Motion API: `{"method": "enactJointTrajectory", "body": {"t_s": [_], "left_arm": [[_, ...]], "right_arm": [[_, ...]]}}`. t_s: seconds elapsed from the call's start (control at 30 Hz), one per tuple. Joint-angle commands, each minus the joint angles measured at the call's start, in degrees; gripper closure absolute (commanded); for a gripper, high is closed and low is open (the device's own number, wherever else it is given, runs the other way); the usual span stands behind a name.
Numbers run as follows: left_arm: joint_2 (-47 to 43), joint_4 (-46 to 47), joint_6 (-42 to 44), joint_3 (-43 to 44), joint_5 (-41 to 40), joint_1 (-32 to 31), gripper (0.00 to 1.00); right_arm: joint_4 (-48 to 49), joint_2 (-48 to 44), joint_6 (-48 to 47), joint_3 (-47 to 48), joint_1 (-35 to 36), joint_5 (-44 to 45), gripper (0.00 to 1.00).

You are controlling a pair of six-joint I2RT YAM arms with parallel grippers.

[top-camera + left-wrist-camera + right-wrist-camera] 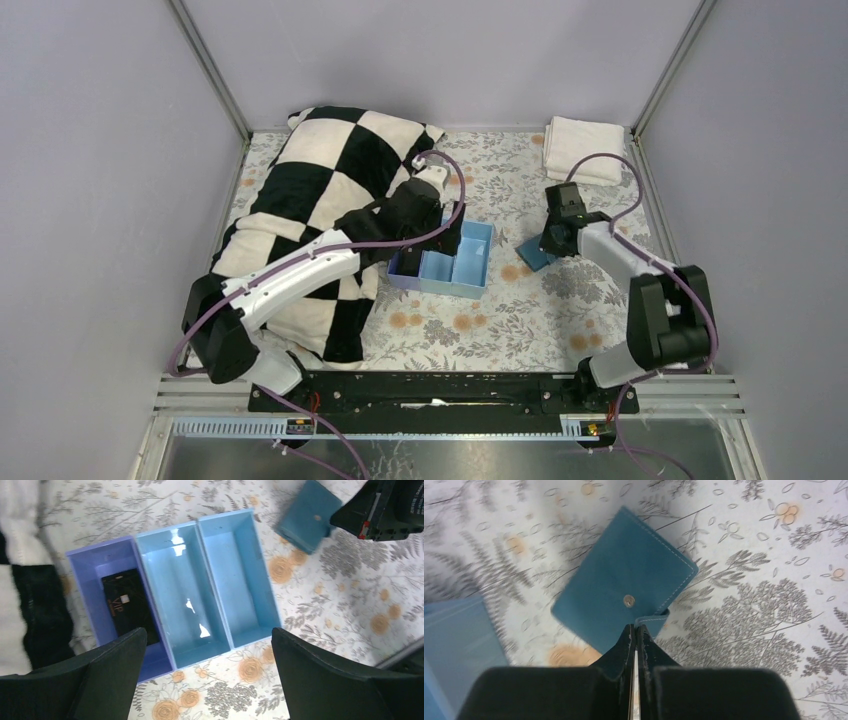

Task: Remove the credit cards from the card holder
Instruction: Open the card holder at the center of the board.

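- The holder (pixel 624 577) — a blue wallet, folded shut — lies on the flowered tabletop (pixel 480 325), just right of the tray (pixel 175 595) and apart from it.
- The right hand (pixel 636 630) is low over the holder's near edge, its fingers (pixel 619 655) pressed together. They seem to pinch the small tab (pixel 651 618) that curls up from that edge, though the close view makes the grip hard to confirm.
- A round metal stud (pixel 628 600) shows on the holder's top face, just beyond the fingertips.
- One dark card (pixel 127 607) lies flat in the tray's lavender end compartment — the one nearest the checkered blanket (pixel 330 190). There is pale print on it, too small to read.
- The left hand (pixel 207 640) hovers above the tray with its fingers spread wide, holding nothing. One fingertip is over the lavender compartment, the other just past the outer blue one.
- From above, the left arm reaches across the blanket to the tray, and the right arm bends in from the right toward the holder.
- A folded white towel (pixel 583 150) sits at the far right corner of the tabletop, well apart from the holder.
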Motion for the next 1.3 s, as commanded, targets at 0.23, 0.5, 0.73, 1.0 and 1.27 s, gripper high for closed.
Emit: {"method": "enactJointTrajectory", "body": {"t_s": [0.23,0.5,0.73,1.0,1.27], "left_arm": [[6.03,5.41,-0.89,7.74,16.71,-0.74,0.01],[9.36,7.23,-2.64,11.48,22.07,-1.93,0.01],[9.56,7.21,-4.38,10.94,23.85,-2.18,0.01],[12.42,14.98,-6.86,8.84,38.69,-3.65,0.01],[23.08,19.02,-10.81,14.33,38.01,-5.92,0.01]], "right_arm": [[-5.53,-25.49,2.74,-4.20,0.14,-12.74,1.00],[-10.10,-35.06,5.14,-3.42,0.16,-14.13,1.00],[-10.11,-34.80,5.17,-2.72,0.11,-15.13,1.00],[-17.50,-34.11,9.40,-7.93,-0.23,1.47,1.00],[-19.87,-36.13,17.79,-14.55,-3.53,4.61,0.71]]}}
